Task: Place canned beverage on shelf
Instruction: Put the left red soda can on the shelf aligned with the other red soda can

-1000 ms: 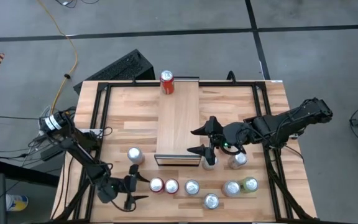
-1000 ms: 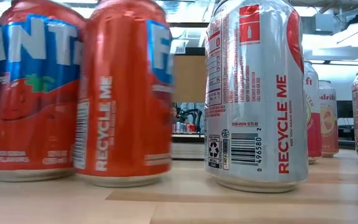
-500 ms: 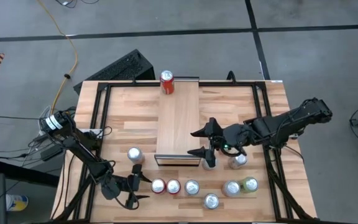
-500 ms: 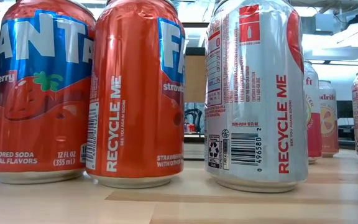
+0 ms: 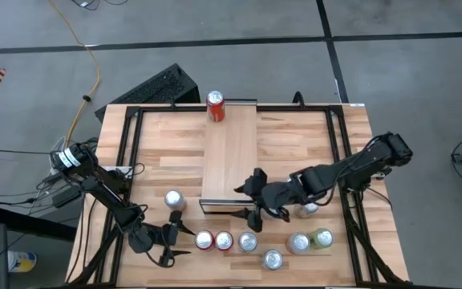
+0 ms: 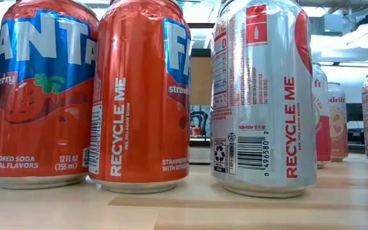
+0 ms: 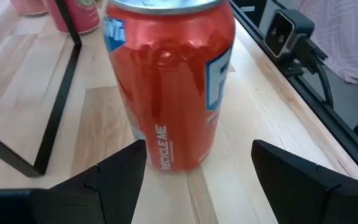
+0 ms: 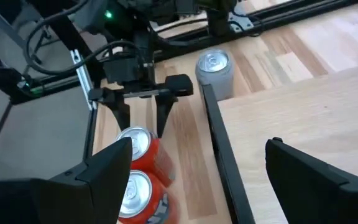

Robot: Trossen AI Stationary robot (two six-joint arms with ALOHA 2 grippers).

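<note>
While the high view lays out the whole table (image 5: pixel 295 136), it gives only can tops: a red can (image 5: pixel 216 105) stands on the far end of the shelf (image 5: pixel 229 156), and the remaining cans sit on the table off the shelf's near end. The left tool (image 5: pixel 175 242) is at the near left of the table, fingers wide and holding nothing, just beside the red can (image 5: pixel 203 239) that ends the near row. The right tool (image 5: pixel 244 201) stands over the shelf's near end, fingers wide and empty. Lettering is legible only in the closer views. The low view shows two red Fanta cans (image 6: pixel 40 96) reading "RECYCLE ME", "12 FL OZ (355 mL)" and "FLAVORED SODA", and a silver can (image 6: pixel 264 96) with a barcode and "RECYCLE ME" in red; pink cans (image 6: pixel 337 121) stand behind it. The left wrist view shows a red can (image 7: pixel 169 81) ahead of its spread fingers (image 7: pixel 114 180), apart from them, printed "RECYCLE ME". The right wrist view alone shows the left tool (image 8: pixel 140 109) head-on, beside two red cans (image 8: pixel 135 146), and a silver can (image 8: pixel 215 73) by the shelf (image 8: pixel 303 137) edge.
</note>
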